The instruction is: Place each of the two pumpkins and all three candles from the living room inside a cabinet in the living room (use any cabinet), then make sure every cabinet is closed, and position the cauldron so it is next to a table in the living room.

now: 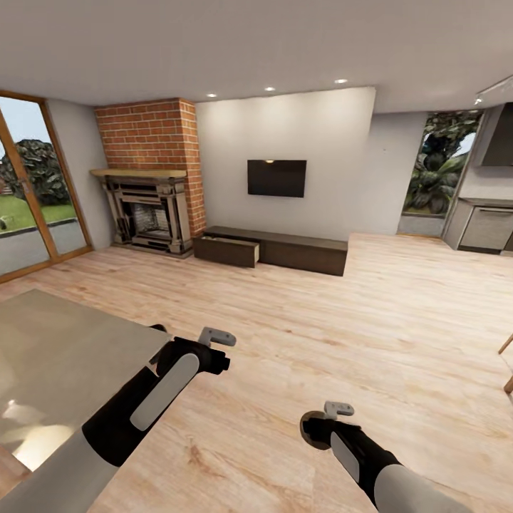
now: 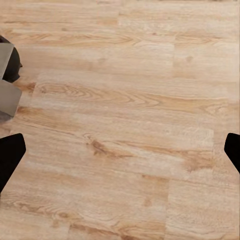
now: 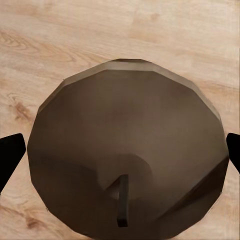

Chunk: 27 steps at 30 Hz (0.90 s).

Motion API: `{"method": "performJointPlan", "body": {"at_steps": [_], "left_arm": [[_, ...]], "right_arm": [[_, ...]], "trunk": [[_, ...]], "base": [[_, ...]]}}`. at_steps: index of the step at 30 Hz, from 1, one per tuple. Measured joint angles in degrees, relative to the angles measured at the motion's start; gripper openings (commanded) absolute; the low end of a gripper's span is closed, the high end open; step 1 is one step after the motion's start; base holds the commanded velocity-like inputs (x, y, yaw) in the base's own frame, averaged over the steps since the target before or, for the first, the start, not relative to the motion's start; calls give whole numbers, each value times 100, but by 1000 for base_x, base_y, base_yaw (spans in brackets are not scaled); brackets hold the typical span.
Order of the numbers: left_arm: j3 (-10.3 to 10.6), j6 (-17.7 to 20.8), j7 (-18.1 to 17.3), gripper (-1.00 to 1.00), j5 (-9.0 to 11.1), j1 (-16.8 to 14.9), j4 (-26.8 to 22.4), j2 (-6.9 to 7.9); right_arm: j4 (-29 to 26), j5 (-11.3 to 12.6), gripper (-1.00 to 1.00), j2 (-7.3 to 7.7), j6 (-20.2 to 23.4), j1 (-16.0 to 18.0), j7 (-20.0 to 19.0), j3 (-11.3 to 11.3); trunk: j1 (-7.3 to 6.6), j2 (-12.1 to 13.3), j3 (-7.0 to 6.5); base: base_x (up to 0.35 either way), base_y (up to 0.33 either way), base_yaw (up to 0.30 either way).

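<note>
A candle (image 3: 125, 145), dark brown and faceted, sits right in front of my right gripper (image 3: 120, 150) over the wood floor. The fingertips (image 3: 10, 155) stand wide apart on either side of it, and I cannot tell whether they touch it. In the head view the candle (image 1: 311, 431) shows as a small dark round shape beside the right gripper (image 1: 336, 412). My left gripper (image 1: 217, 338) is open over bare floor (image 2: 120, 125). The long dark brown cabinet (image 1: 299, 251) stands at the far wall, its left drawer (image 1: 226, 251) pulled out. The pumpkins and the other candles are out of view.
A grey-beige table (image 1: 50, 356) stands close at my left, next to the left arm. A brick fireplace (image 1: 149, 206) is left of the cabinet, with a glass door (image 1: 28, 192) further left. Open wood floor (image 1: 320, 320) stretches ahead; a kitchen counter (image 1: 484, 224) is far right.
</note>
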<state>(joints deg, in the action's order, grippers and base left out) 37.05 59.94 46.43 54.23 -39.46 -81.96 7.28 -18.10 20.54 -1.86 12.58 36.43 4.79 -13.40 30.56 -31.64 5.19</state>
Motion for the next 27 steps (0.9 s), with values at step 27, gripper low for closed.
{"method": "performJointPlan", "body": {"at_steps": [27], "left_arm": [[0, 0, 0, 100, 0, 0, 0, -2]], "right_arm": [[12, 30, -100, 5, 349, 6, -105, 30]], "trunk": [[0, 1, 75]], "base": [[330, 0, 1]]}}
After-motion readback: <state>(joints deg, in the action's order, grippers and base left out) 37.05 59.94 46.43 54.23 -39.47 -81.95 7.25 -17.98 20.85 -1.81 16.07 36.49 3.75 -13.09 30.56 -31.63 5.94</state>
